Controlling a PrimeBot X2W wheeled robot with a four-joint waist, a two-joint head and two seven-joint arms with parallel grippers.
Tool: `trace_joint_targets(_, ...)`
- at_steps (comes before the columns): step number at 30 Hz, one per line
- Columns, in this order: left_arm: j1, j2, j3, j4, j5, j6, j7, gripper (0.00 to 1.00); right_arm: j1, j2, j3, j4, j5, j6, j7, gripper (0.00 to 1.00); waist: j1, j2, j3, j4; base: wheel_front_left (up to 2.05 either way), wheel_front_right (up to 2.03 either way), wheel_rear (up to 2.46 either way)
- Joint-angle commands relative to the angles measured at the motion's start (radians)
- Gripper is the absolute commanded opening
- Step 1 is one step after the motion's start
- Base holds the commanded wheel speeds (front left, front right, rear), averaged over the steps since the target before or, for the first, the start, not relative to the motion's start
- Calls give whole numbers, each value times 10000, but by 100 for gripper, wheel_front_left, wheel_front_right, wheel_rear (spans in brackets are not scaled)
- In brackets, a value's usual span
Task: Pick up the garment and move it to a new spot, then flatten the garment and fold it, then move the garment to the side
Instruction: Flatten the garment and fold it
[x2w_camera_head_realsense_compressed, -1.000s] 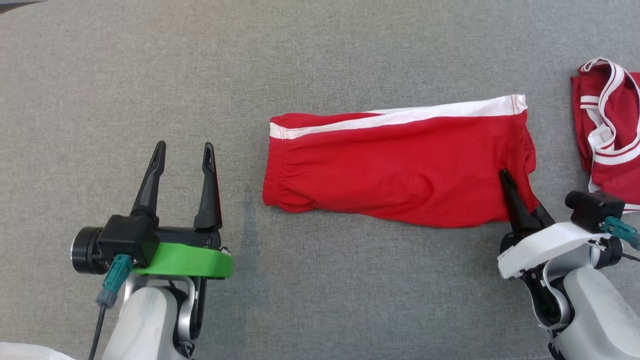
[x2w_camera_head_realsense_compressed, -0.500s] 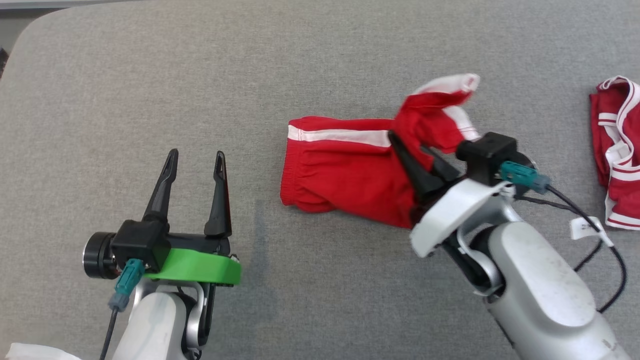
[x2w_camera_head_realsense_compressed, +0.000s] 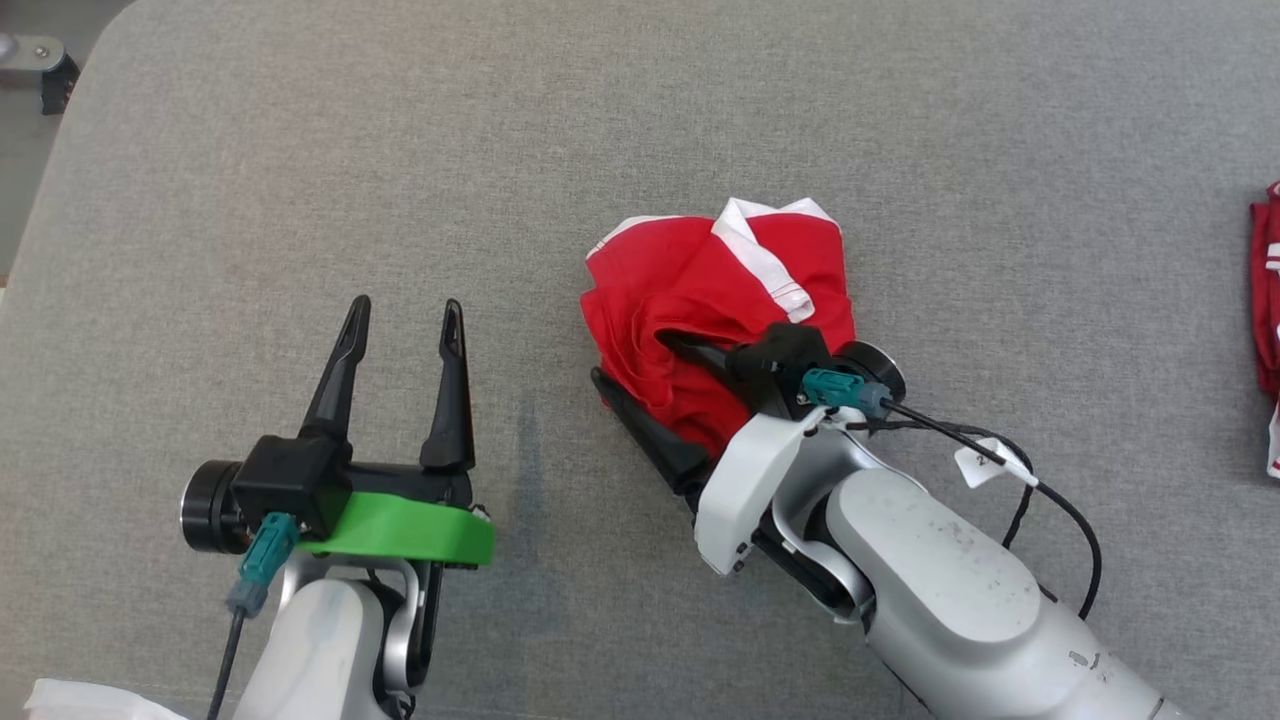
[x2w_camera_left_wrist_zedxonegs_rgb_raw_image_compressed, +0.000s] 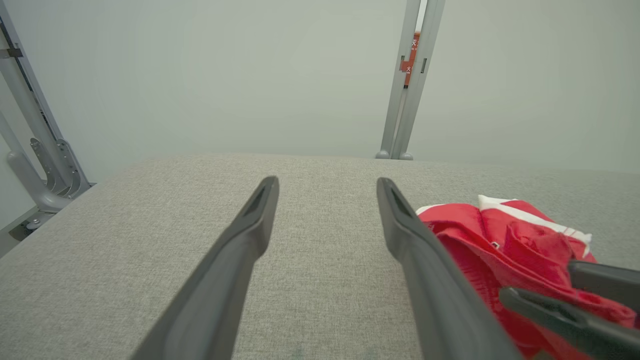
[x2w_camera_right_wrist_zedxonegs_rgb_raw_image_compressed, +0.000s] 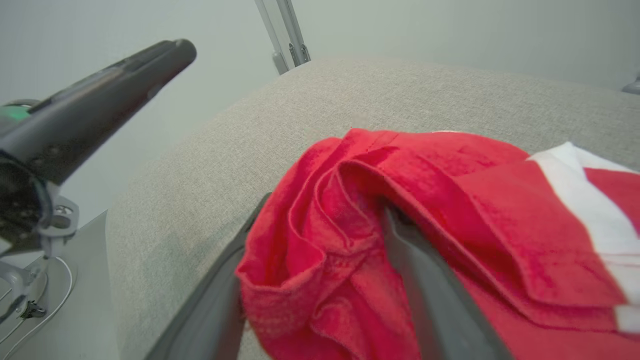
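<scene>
Garment (x2w_camera_head_realsense_compressed: 720, 300), red with a white stripe, lies bunched mid-desk (x2w_camera_head_realsense_compressed: 300, 150). Your right claw (x2w_camera_head_realsense_compressed: 632, 358) is at its lower-left edge, jaws spread wide. One finger is tucked inside a fold and the other runs along the outside of the cloth. Fabric slumps between them, not pinched. Your left claw (x2w_camera_head_realsense_compressed: 406, 303) hovers apart to the left, wide open and empty. A second red piece (x2w_camera_head_realsense_compressed: 1265, 290) lies at the far right.
</scene>
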Motion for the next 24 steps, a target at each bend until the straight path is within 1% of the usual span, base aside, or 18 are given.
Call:
trace_joint_targets(1,-155,-10,22,26,-35,65,-46,100,-118,-75,20,55,-187,3,-258,100,0,0,23,-34,0,0,0)
trace_joint_targets(5,-127,47,95,35,-3,107,-64,100,36,-284,-76,-260,-521,3,-974,100,0,0,18,-196,0,0,0)
trace_joint_targets(9,-29,164,197,13,44,170,-78,100,520,-641,-408,-1068,-600,1,-1432,100,0,0,-51,-467,0,0,0)
trace_joint_targets(11,38,242,246,-37,74,201,-82,100,850,-854,-784,-1539,-612,1,-1550,100,0,0,-75,-615,0,0,0)
trace_joint_targets(13,88,329,295,-97,98,247,-84,100,1253,-1058,-1379,-2061,-732,1,-1672,100,0,0,-84,-789,0,0,0)
trace_joint_targets(16,141,451,354,-198,120,301,-50,100,1889,-1151,-2468,-2764,-965,1,-1801,100,0,0,-93,-1018,0,0,0)
trace_joint_targets(21,278,672,506,-399,122,451,71,100,3224,-925,-4912,-3774,-1462,1,-1937,100,0,0,-178,-1375,0,0,0)
trace_joint_targets(24,402,778,567,-513,143,538,160,100,3937,-728,-6095,-4206,-1750,1,-1873,100,0,0,-242,-1492,0,0,0)
